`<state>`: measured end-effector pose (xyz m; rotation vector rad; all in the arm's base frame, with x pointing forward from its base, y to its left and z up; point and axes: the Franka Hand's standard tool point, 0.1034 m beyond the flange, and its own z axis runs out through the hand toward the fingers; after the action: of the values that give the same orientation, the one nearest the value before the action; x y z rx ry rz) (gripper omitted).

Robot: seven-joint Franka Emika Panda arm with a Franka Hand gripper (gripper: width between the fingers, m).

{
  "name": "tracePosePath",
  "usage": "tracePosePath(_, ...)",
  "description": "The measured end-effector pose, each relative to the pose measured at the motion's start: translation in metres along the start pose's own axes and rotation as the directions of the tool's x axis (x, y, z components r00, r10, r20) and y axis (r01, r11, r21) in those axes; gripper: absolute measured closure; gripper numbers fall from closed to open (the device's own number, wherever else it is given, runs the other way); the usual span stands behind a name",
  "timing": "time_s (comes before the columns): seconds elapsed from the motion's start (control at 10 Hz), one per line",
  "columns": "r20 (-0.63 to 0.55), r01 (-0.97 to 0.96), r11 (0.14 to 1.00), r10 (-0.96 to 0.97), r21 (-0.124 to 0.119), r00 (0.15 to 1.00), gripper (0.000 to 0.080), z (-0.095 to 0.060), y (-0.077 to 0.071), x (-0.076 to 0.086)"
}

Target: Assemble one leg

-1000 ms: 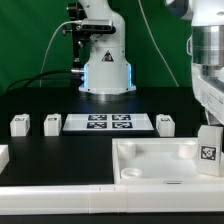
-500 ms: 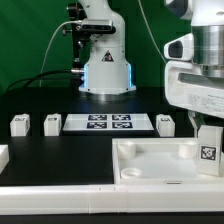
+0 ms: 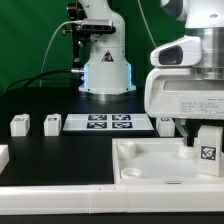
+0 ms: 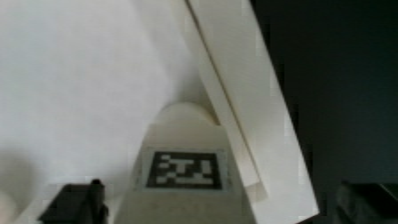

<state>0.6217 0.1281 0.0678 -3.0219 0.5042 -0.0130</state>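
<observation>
A leg (image 3: 208, 149), a small white block with a marker tag on its face, stands on the right end of the large white panel (image 3: 150, 160). My gripper (image 3: 196, 134) hangs just above and behind it, the hand filling the exterior view's right. In the wrist view the leg (image 4: 183, 150) lies between my two dark fingertips (image 4: 75, 205), which stand wide apart and do not touch it. The gripper (image 4: 222, 205) is open and empty. Three more legs (image 3: 19, 124), (image 3: 52, 123), (image 3: 166, 123) stand in a row on the black table.
The marker board (image 3: 108, 122) lies between the legs in the row. The robot base (image 3: 105, 60) stands behind it. A white part (image 3: 3, 155) shows at the exterior view's left edge. The panel has raised rims and round corner sockets (image 3: 129, 171).
The arm has barely moved, but the hand has turned and still sits low over the leg on the panel. The leg and the other parts have not moved.
</observation>
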Motion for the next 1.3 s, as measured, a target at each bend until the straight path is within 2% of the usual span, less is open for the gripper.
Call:
tracePosePath(0.2, 0.0, -0.002, 1.0, 0.002, 0.0, 1.0, 0.015, 0.0, 0.0, 0.0)
tracePosePath(0.4, 0.0, -0.002, 1.0, 0.002, 0.0, 1.0, 0.0422, 0.0, 0.0001, 0.0)
tracePosePath(0.5, 0.0, -0.003, 1.0, 0.003, -0.004, 1.0, 0.0422, 0.0003, 0.003, 0.0008)
tracePosePath(0.6, -0.001, -0.006, 1.0, 0.006, -0.005, 1.0, 0.0501, 0.0003, 0.0047, 0.0017)
tracePosePath(1.1, 0.0, -0.056, 0.998, 0.056, -0.002, 0.998, 0.0501, 0.0004, 0.0037, 0.0012)
tracePosePath(1.3, 0.001, -0.301, 0.953, 0.301, 0.0, 0.953, 0.0501, 0.0005, 0.0026, 0.0006)
